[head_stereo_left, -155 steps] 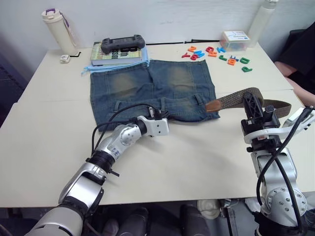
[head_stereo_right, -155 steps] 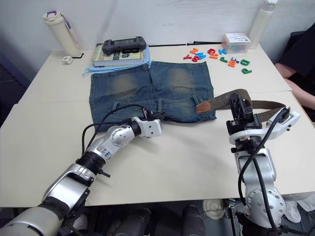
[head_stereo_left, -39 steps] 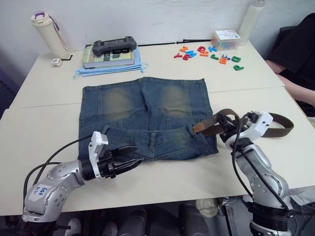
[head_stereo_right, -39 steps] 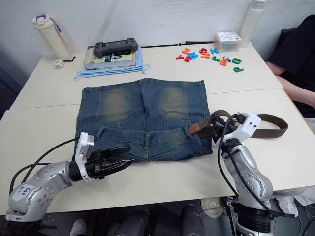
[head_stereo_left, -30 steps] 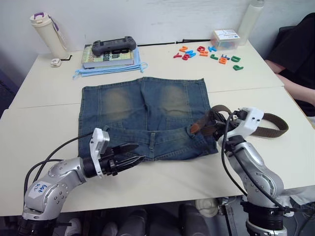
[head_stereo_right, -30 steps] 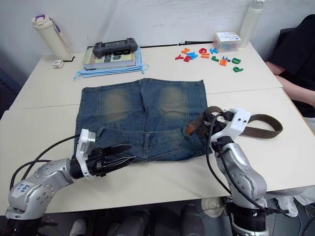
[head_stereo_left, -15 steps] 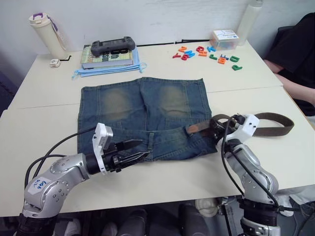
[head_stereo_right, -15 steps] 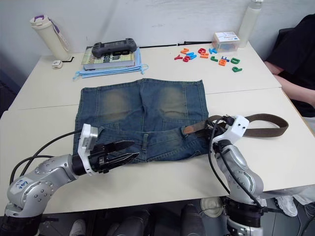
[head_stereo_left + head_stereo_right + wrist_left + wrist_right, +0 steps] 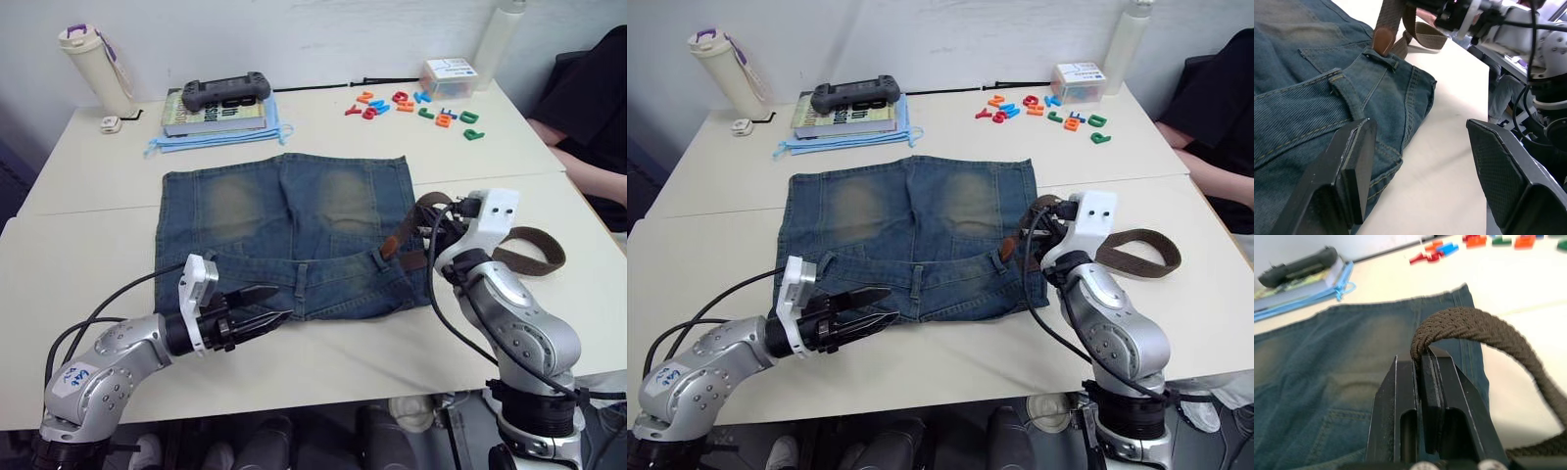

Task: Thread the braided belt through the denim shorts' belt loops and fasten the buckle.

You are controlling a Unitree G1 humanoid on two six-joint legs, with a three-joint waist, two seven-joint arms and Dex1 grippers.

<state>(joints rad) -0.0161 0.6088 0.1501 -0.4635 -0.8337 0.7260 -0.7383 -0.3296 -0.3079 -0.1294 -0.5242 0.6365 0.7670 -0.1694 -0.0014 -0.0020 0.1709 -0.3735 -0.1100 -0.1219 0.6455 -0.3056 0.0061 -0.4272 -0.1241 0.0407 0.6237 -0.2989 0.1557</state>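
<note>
The denim shorts [image 9: 284, 211] lie flat, waistband toward me. My right gripper [image 9: 425, 219] is shut on the braided belt [image 9: 534, 245] and holds a bend of it above the shorts' right edge; the strap [image 9: 1474, 328] arches out from between the fingers [image 9: 1405, 396]. The belt's tan tip [image 9: 1383, 39] slants down to the rightmost of the belt loops [image 9: 1380, 58]. My left gripper [image 9: 279, 305] is open, low over the waistband's near edge, close to the middle loop [image 9: 1347, 93]. I cannot make out the buckle.
A book with a game controller [image 9: 223, 93] on it, a blue cloth [image 9: 211, 139] and a cream bottle [image 9: 93, 64] stand at the back left. Coloured letters [image 9: 411, 106] and a small box [image 9: 451, 73] lie back right. A person's arm [image 9: 593, 181] rests by the right edge.
My right gripper has lowered the belt and carried it toward the shorts, so the tan tip now slants steeply at the right loop. The left gripper has drawn back a long way and opened.
</note>
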